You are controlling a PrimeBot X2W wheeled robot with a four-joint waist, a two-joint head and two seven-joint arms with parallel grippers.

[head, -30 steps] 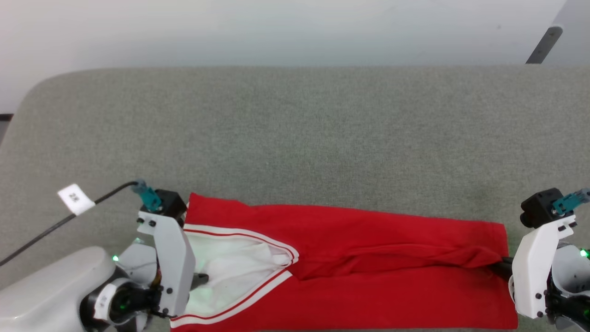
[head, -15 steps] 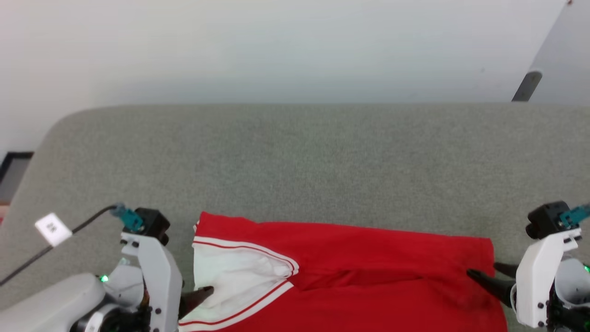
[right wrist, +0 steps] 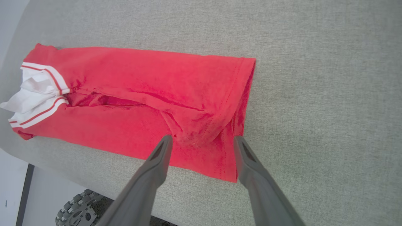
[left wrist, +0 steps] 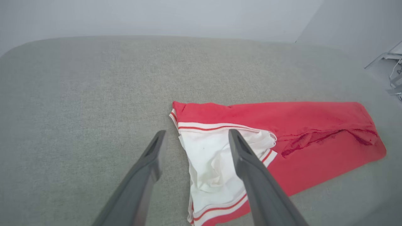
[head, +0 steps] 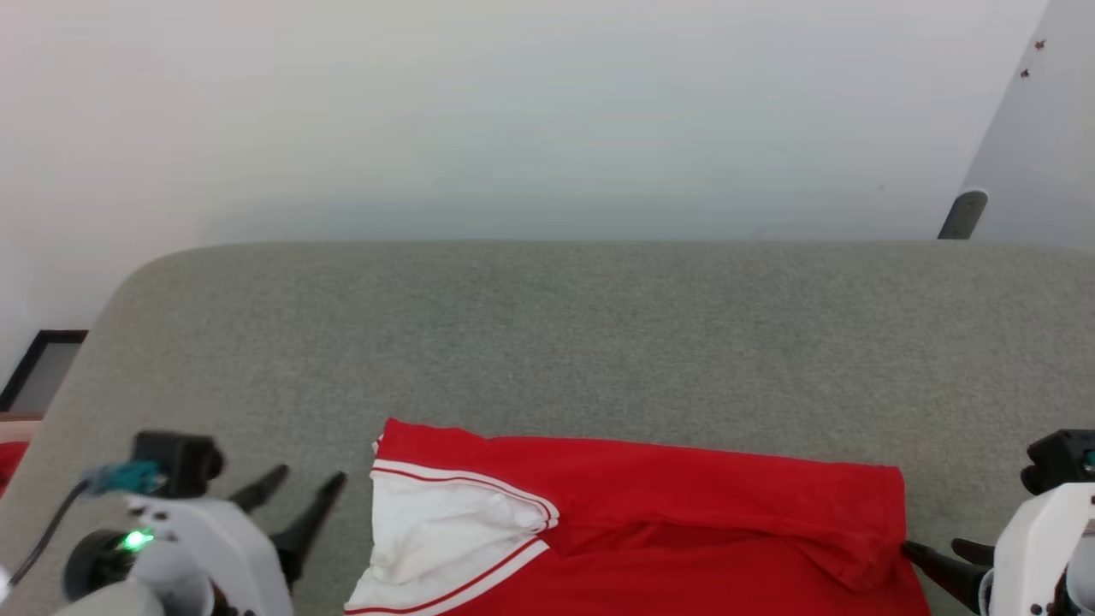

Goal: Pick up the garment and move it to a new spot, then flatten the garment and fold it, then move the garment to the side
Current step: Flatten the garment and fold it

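The garment lies folded into a long red band near the table's front edge. Its white sleeve with striped trim is at the left end, and the lettering is hidden. My left gripper stands open just left of the sleeve, apart from the cloth. In the left wrist view the left gripper hovers over bare table left of the garment's sleeve edge. My right gripper is open at the hem end. From the right wrist, the right gripper straddles a rumpled hem fold of the garment, holding nothing.
The grey fabric-covered table stretches wide behind the garment, ending at a pale wall. Its rounded left corner is near a dark frame on the floor. A wheel shows below the front edge of the table.
The right gripper let go of the hem and opened. The left gripper drew back left off the sleeve and now stands open. The head camera tilted up, shifting the whole picture down.
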